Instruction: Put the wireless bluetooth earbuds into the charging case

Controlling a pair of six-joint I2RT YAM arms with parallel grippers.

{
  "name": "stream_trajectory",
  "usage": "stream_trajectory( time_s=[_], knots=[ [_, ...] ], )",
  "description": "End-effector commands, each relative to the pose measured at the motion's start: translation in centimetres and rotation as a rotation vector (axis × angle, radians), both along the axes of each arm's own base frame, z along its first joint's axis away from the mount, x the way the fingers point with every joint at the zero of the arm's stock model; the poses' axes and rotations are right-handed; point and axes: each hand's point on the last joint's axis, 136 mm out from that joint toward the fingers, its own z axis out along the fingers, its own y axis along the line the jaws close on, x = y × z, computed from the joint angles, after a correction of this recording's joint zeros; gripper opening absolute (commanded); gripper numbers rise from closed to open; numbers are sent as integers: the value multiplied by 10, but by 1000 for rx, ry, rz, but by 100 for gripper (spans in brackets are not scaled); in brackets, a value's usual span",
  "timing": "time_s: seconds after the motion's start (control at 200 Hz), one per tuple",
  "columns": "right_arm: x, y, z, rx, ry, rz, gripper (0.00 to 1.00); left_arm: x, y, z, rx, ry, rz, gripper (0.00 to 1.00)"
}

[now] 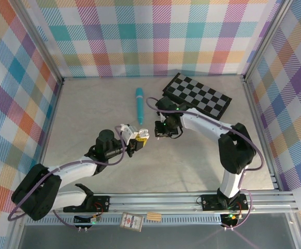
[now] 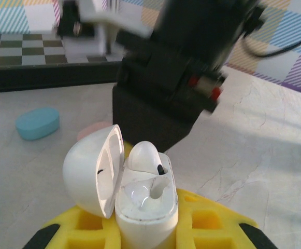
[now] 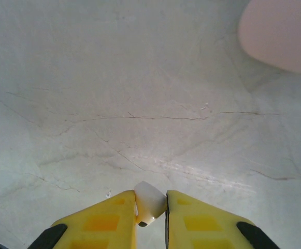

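White earbud, likely light and slick, sits pinched between tips of the right pincer; left pincer clamps the case.

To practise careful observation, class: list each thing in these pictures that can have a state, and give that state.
White charging case: lid open, held in left fingers
First white earbud: sitting in that case
Second white earbud: pinched between right fingers
Blue case: closed, lying flat
Chessboard: folded shut

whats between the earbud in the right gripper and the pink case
The stretch is bare: in the right wrist view, plain table runs from the earbud in the right gripper to the pink case.
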Motion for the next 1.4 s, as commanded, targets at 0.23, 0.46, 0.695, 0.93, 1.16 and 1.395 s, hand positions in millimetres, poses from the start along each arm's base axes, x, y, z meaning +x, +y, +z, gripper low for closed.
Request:
stream_trajectory(
  time_s=[0.23, 0.46, 0.695, 0.93, 1.16, 1.395],
  knots=[
    [-4, -14, 63, 62, -121, -20, 20, 24, -26, 8, 10, -108, -19, 0],
    [-8, 0, 94, 168, -157, 32, 20, 23, -40, 6, 5, -94, -66, 0],
    [-8, 8, 100, 184, -167, 70, 20, 17, -56, 8, -4, -86, -121, 0],
    [-8, 12, 97, 182, -160, 84, 20, 14, -66, 18, -25, -109, -140, 0],
    [-12, 10, 92, 157, -151, 106, 21, 16, -65, 28, -52, -116, -120, 0],
    [-17, 7, 94, 148, -156, 123, 21, 20, -65, 30, -56, -115, -107, 0]
  ],
)
